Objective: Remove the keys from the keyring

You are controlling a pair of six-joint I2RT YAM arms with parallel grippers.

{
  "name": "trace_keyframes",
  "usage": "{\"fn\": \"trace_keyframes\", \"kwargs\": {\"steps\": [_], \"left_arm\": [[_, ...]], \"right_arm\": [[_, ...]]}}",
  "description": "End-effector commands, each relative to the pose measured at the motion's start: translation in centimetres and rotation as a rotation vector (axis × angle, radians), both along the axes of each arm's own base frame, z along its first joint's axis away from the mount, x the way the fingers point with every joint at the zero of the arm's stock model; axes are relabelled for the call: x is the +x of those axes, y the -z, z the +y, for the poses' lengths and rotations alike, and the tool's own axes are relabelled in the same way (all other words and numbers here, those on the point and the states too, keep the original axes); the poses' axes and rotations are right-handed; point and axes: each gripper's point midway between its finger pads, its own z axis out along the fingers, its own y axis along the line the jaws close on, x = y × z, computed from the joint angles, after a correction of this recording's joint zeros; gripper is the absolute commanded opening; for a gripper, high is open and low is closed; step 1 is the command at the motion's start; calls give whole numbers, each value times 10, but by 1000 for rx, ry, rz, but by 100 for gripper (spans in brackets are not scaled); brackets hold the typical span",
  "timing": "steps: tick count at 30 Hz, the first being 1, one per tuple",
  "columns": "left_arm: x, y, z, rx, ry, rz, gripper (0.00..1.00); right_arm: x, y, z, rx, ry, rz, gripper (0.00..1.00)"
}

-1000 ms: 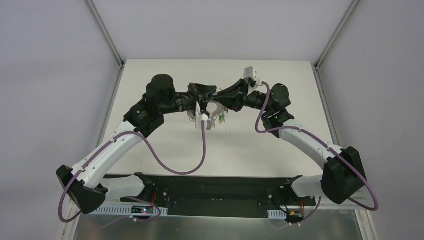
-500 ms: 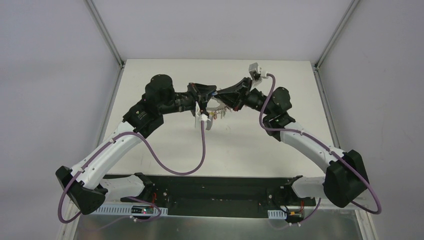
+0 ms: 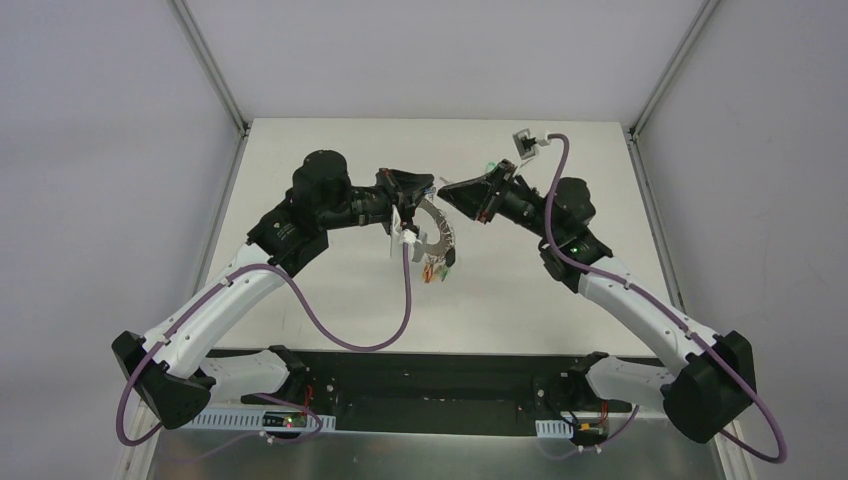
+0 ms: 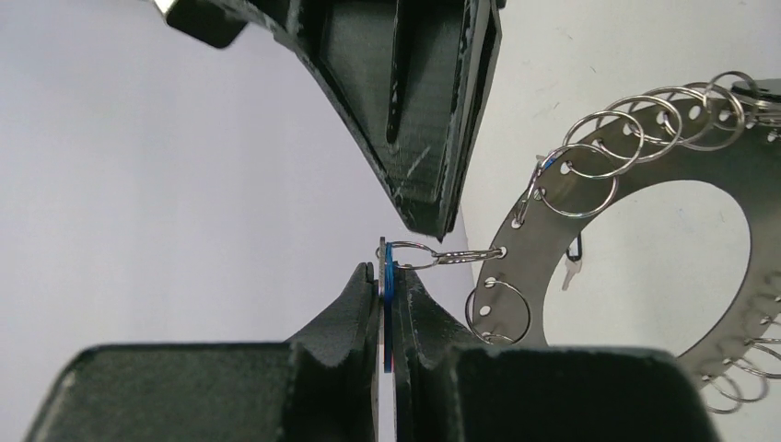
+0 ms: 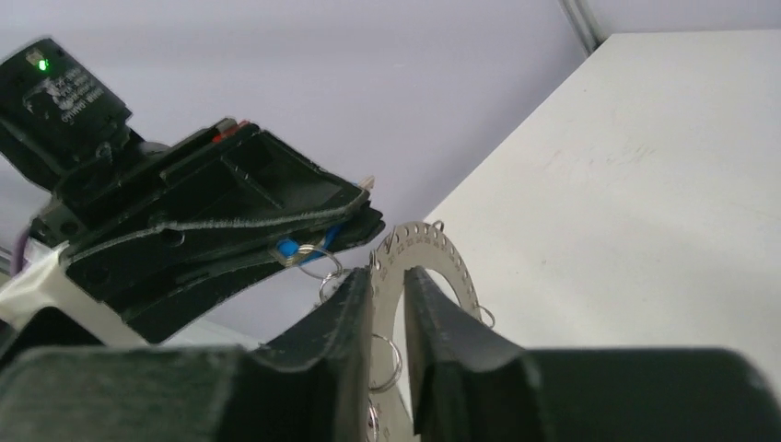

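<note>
My left gripper [image 4: 388, 272] is shut on a key's blue tag [image 4: 389, 281]. That key's small split ring [image 4: 414, 255] links through a hole in the flat grey keyring [image 4: 645, 175]. The keyring [image 3: 442, 238] hangs below the left gripper [image 3: 430, 190], above the table. Keys with orange and red tags [image 3: 432, 268] dangle from its lower edge. My right gripper [image 3: 443, 186] hovers tip to tip with the left one. Its jaws stand a narrow gap apart [image 5: 389, 276], nothing pinched between them. The keyring [image 5: 433, 253] shows just beyond its tips.
The white table [image 3: 520, 290] lies under both arms, with walls at the back and metal corner posts [image 3: 210, 70] on either side. Several bare split rings [image 4: 635, 120] line the keyring's rim. A purple cable [image 3: 405, 300] loops under the left wrist.
The right arm has drawn back to the right and its wrist has turned. The keyring has swung down and now hangs from the left gripper's key, face showing.
</note>
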Motion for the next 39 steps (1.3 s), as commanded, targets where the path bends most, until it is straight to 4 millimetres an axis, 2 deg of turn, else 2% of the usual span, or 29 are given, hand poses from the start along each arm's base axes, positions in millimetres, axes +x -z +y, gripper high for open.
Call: {"fn": "trace_keyframes", "kwargs": {"steps": [1,7,13,26,36,39], "left_arm": [[-14,-27,-1,-74,49,-50,0],[-20,-31,-3,-86,74,-44,0],[-24,-34,-4,-94,94,-45,0],[-34,-38,-6,-107,142,-36,0],[-41,-43,-8,-123,176,-27,0],[-41,-44,-7,-123,172,-28,0]], "right_arm": [[-11,-16,-15,-62,45,-232,30],[-7,-11,-14,-181,34,-417,35],[-19,-9,-3,-206,-79,-599,47],[-35,-35,5,-115,-165,-715,48],[-48,-48,9,-44,-235,-754,54],[-51,-48,10,-40,-256,-756,48]]}}
